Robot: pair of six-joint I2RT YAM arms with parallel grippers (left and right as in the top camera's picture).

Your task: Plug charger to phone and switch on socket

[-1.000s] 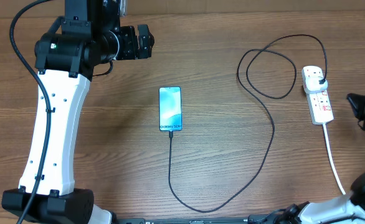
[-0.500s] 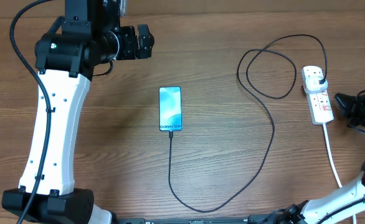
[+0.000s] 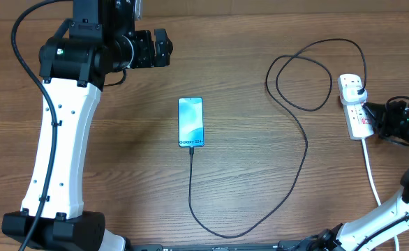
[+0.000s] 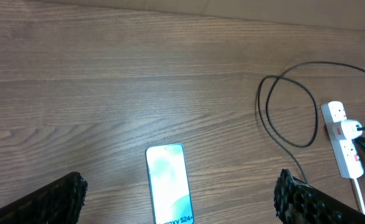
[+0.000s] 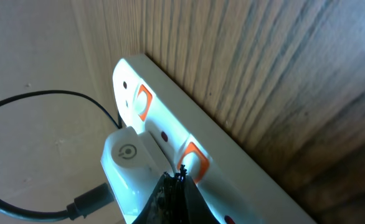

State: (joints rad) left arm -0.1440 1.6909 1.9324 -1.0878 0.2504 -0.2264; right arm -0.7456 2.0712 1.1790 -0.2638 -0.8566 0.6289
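Note:
The phone lies at the table's middle, blue screen lit; it also shows in the left wrist view. The charger cable runs from the phone's near end, loops right and ends in a white adapter plugged into the socket, a white power strip with orange-red switches. My right gripper is shut, its tip touching the strip at the second switch beside the adapter. My left gripper is open and empty, high at the far left; its fingers frame the phone.
The strip's thick white cord runs toward the front right edge. The left arm's white forearm reaches over the table at the left. The cable forms a loop at the back right.
My right gripper has moved left from the table's right edge onto the power strip. The left arm, phone and cable have not moved.

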